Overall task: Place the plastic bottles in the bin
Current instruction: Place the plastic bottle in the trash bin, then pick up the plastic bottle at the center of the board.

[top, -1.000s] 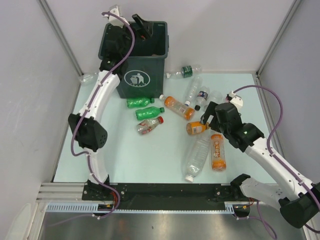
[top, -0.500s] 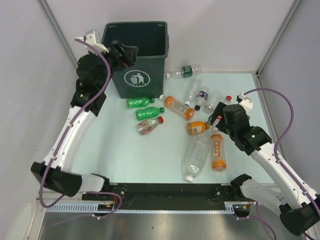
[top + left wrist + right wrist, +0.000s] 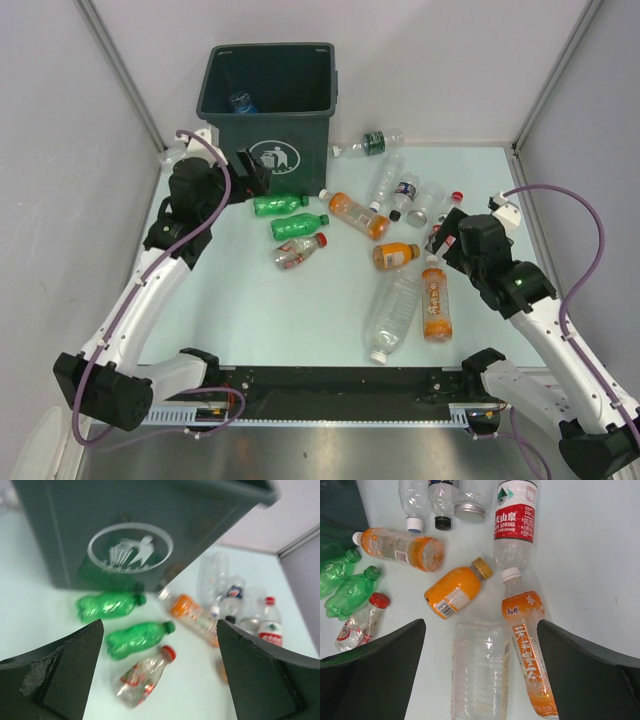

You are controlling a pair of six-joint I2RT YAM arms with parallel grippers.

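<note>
1. Dropping from the mouth of the bin (image 3: 305, 130), the left gripper (image 3: 255, 172) is now hanging low in front of the face with the white pictogram. The right gripper (image 3: 440, 230) is almost still now, just to the right of the small orange bottle (image 3: 395, 256) it was over a second ago.
2. The bin is standing upright at the far left of the table (image 3: 250, 310), and one blue-labelled bottle (image 3: 240, 101) is lying inside it.
3. The left gripper is holding its jaws spread as wide as they go, with nothing between them. It is hovering near the far green bottle (image 3: 278, 205), which is lying just beside the near green bottle (image 3: 298, 225).
4. The right gripper is likewise gaping fully and carrying nothing, hanging over a red-labelled clear bottle (image 3: 515, 520).
5. The big clear bottle (image 3: 392, 316) is lying nearest the arms, side by side with the tall orange tea bottle (image 3: 435, 303).
6. A white-capped orange bottle (image 3: 358, 215) is lying at a slant mid-table, and a cluster of clear bottles (image 3: 400, 188) is resting behind it.
7. The small orange bottle, yellow-capped, is lying just left of the tea bottle's cap. A red-capped clear bottle (image 3: 298, 251) is sitting just beside the green pair, and a green-labelled bottle (image 3: 372, 143) is lying by the back wall.
</note>
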